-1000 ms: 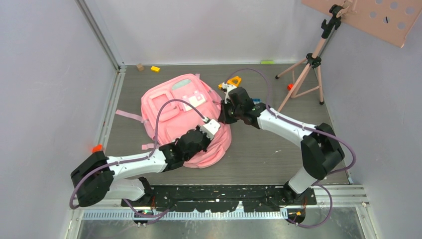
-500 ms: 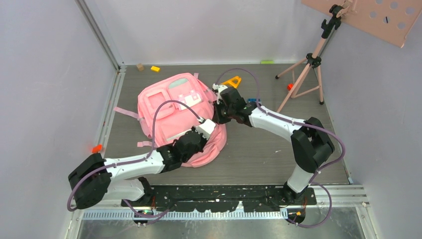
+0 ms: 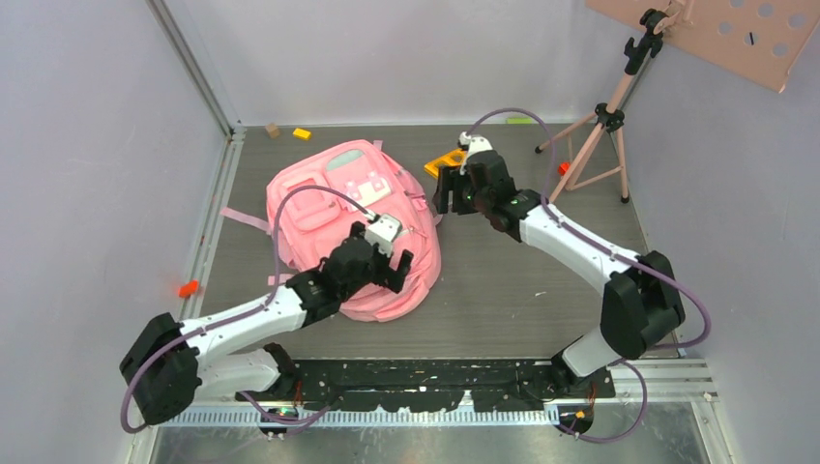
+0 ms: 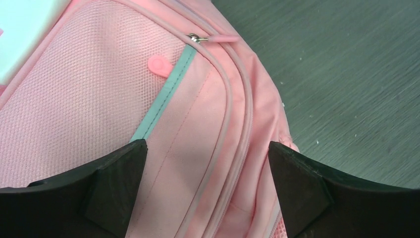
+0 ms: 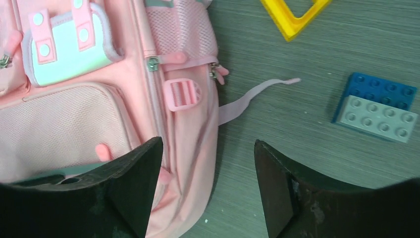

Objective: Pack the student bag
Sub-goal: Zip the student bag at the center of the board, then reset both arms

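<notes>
Yellow triangle [image 5: 295, 17], toy bricks [image 5: 379, 118], pink tripod [image 3: 611, 108]

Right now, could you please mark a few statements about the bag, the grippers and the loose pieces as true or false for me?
1. The left gripper is open over the student bag. True.
2. The right gripper is shut on a strap. False: it is open and holds nothing. The loose strap lies on the table.
3. The yellow triangle piece lies on the table, outside the bag. True.
4. The blue brick and the grey brick sit on top of the bag. False: they lie together on the table, apart from the bag.
</notes>
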Robot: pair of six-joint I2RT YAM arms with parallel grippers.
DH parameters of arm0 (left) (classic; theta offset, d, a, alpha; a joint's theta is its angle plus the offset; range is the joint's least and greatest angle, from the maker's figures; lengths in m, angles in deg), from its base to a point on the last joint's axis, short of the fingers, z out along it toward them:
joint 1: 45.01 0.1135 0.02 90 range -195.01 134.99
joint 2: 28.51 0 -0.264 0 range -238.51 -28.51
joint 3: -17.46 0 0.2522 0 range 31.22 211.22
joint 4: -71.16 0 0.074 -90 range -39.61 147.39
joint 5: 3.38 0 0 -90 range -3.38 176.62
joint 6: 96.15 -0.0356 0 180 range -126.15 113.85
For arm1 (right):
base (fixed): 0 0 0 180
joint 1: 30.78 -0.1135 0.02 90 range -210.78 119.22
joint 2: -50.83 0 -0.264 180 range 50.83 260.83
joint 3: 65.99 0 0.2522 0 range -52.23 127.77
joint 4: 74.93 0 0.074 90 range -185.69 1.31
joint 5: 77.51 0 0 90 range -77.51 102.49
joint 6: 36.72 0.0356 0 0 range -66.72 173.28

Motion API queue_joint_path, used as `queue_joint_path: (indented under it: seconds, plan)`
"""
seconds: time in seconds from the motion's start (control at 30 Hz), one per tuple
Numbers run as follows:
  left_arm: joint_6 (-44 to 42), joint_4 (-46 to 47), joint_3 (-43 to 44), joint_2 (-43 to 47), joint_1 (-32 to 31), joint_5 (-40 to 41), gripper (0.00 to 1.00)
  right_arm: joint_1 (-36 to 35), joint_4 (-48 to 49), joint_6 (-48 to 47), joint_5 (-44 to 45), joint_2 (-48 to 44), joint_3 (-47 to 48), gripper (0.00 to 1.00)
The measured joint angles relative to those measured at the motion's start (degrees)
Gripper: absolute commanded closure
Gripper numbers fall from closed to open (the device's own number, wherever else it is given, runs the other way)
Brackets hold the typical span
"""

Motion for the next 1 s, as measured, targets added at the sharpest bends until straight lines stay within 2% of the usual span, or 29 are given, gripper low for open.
queue_joint_path:
  seconds: [0.13,0.27,0.4,0.53,0.63,0.8,1.0]
  plan:
    - [4.5,-2.8,1.6,1.6,6.3,-6.8,0.0,4.2,-2.6,1.2,-0.8,-4.1,-1.4,0.26]
    - [10.0,-7.1,3.8,2.6,18.1,-13.9,0.0,11.3,-5.9,1.7,-1.5,-8.2,-5.1,0.24]
    - [12.9,-11.8,6.0,4.1,30.6,-15.6,0.0,19.3,-10.1,1.9,-1.2,-13.9,-9.4,0.23]
    - [13.9,-17.8,8.8,7.5,38.1,-15.6,0.0,27.1,-14.0,2.4,0.1,-21.1,-11.4,0.22]
    - [13.8,-22.9,12.1,10.1,39.4,-14.4,0.0,30.0,-15.4,2.8,2.4,-27.0,-11.8,0.22]
    - [10.7,-29.0,19.2,15.0,39.4,-9.7,0.0,30.3,-15.1,2.7,6.5,-37.1,-12.5,0.22]
    - [5.3,-31.3,19.8,23.3,39.4,-4.9,0.0,30.3,-11.8,2.2,10.4,-48.7,-18.9,0.22]
